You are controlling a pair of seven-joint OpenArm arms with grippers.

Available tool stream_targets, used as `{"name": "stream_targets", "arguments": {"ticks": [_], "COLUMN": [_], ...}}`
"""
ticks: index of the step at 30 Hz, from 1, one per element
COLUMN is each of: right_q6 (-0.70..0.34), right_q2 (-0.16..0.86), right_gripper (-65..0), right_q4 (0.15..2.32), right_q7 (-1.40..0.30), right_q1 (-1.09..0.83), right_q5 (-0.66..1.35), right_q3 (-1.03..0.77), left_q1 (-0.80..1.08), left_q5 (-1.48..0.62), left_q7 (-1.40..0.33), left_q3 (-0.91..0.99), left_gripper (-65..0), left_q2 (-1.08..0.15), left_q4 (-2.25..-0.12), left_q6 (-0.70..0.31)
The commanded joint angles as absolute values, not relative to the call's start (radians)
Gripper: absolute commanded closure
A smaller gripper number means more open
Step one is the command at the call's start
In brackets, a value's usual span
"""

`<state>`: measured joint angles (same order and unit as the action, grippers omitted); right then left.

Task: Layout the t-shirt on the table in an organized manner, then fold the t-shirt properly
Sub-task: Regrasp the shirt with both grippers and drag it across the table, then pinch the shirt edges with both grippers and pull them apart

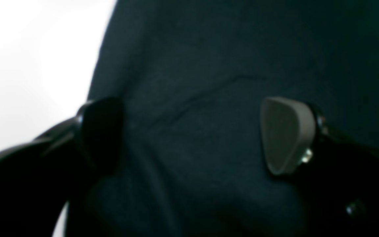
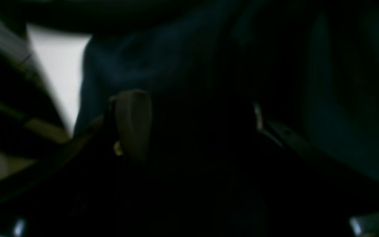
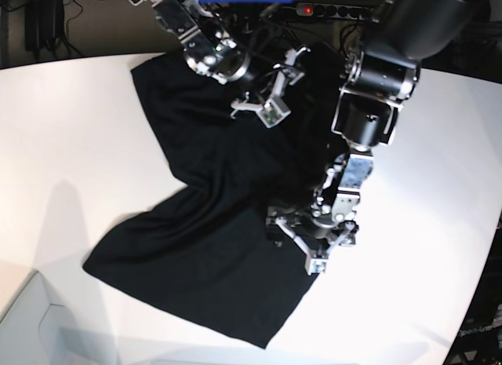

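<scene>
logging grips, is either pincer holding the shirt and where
Nothing is held. The left pincer stands open over the t-shirt; the right pincer is also open.

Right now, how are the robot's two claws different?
The left gripper hangs over the t-shirt's right edge, beside the bare table; the right gripper is over the far part. The left gripper's view is clear; the right gripper's is dark. Both are open, gripping nothing, above black cloth.

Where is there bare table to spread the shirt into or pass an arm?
The table is bare left of the t-shirt, along the near edge below its hem, and right of the left gripper. The far middle is crowded: the right gripper and both arms.
</scene>
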<state>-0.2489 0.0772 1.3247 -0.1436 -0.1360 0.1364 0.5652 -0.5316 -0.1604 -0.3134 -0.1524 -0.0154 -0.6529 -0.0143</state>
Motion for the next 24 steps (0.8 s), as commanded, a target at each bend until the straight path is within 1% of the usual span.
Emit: {"name": "stream_targets", "arguments": {"ticks": [1,6,8,12,18,24], "right_q6": [-0.165,-0.17,-0.17,-0.17,-0.171,-0.171], "right_q2": [0.125,0.173,0.193,0.22,0.245,0.294], "right_gripper": [-38.0,-38.1,-38.1,-38.3,-38.3,-38.5], "right_q4": [1.299,1.29,1.262,1.156,0.914,0.68], "right_q7": [-0.305,-0.305,-0.305,-0.305,-0.298,-0.159], "right_q1": [-0.151,-0.119,-0.09,0.007,0.193,0.366], "right_q5": [0.091,0.09,0.091,0.091,0.087,0.085], "right_q3": [0.512,0.332,0.285,0.219,0.2,0.202], "left_q1": [-0.541,-0.45,-0.412,-0.321,-0.14,0.012], "left_q5": [-0.17,-0.171,-0.171,-0.173,-0.239,-0.423], "left_q7": [-0.346,-0.36,-0.412,-0.573,-0.759,-0.871], "left_q3": [-0.148,-0.143,-0.142,-0.139,-0.048,-0.036], "left_gripper": [-65.0,-65.0,-65.0,-65.0,-65.0,-65.0], "left_q2": [-0.039,-0.101,-0.125,-0.16,-0.159,-0.159], "left_q4": [-0.654,-0.736,-0.792,-0.974,-1.299,-1.595], "left_q6": [-0.004,-0.004,-0.004,-0.004,-0.004,-0.004]}}
